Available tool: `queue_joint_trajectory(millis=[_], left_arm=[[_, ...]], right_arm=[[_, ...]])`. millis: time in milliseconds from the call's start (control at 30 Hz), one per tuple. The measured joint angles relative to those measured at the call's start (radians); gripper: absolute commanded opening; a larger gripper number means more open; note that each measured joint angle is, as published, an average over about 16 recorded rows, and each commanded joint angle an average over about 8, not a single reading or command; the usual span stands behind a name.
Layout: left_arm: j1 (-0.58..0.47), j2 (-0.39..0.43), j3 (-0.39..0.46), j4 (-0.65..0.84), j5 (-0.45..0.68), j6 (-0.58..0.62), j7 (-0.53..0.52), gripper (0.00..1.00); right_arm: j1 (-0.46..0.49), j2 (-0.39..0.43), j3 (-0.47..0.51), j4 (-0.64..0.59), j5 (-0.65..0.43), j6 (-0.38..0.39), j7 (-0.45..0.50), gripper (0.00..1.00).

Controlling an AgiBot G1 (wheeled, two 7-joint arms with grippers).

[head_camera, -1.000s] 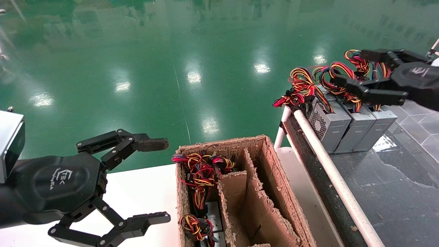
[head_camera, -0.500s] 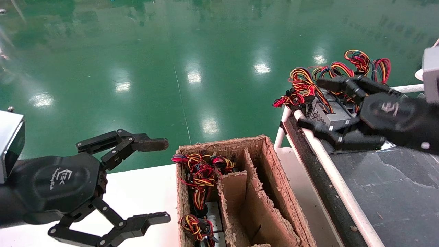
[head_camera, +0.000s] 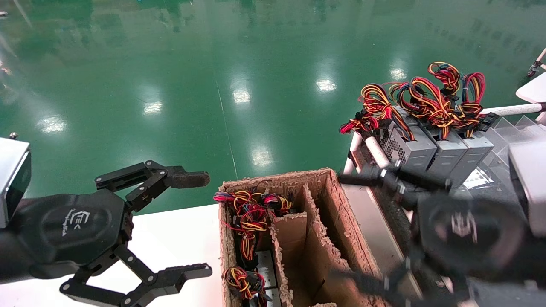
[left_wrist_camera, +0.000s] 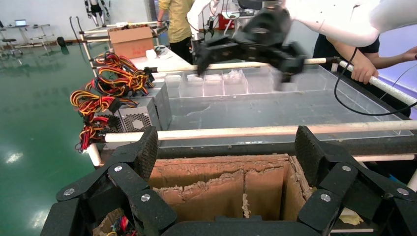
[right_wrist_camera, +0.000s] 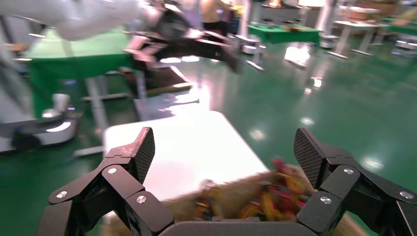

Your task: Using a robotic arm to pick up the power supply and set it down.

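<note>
The power supply (head_camera: 407, 151) is the leftmost of three grey boxes at the far right, grille face showing, with a mostly red wire bundle (head_camera: 362, 121) on top; it also shows in the left wrist view (left_wrist_camera: 135, 113). The robotic arm's gripper, my right gripper (head_camera: 345, 228), hangs open and empty over the right rim of the cardboard box (head_camera: 273, 179), nearer than the power supply. The left wrist view shows the right gripper (left_wrist_camera: 243, 61) on its white arm. My right gripper (right_wrist_camera: 226, 152) has nothing between its fingers. My left gripper (head_camera: 200, 224) (left_wrist_camera: 227, 155) is parked open, left of the box.
Two more grey units (head_camera: 445, 157) stand beside the power supply behind a white rail (head_camera: 375, 151). The box's left compartment holds wire bundles (head_camera: 247, 213). A white table (head_camera: 170, 238) carries the box. People (left_wrist_camera: 179, 19) stand beyond the dark table (left_wrist_camera: 255, 108).
My right gripper swung from the wire bundles past the leftmost unit to the box's right rim, empty. The three units stay put. The left arm is still.
</note>
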Motion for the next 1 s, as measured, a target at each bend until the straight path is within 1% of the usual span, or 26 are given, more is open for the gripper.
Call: queue_joint_trajectory(millis=[167, 333, 1000], left_arm=[[0.0, 0.0, 0.0, 0.0, 0.0, 0.0, 0.0, 1.0], [0.0, 0.0, 0.0, 0.0, 0.0, 0.0, 0.0, 1.0], [0.0, 0.0, 0.0, 0.0, 0.0, 0.0, 0.0, 1.0]], right_arm=[[-0.032, 0.005, 0.007, 0.048, 0.022, -0.012, 0.009, 1.0], [-0.041, 0.006, 0.01, 0.062, 0.028, -0.016, 0.012, 1.0], [-0.024, 0.004, 0.006, 0.035, 0.016, -0.009, 0.008, 1.0]])
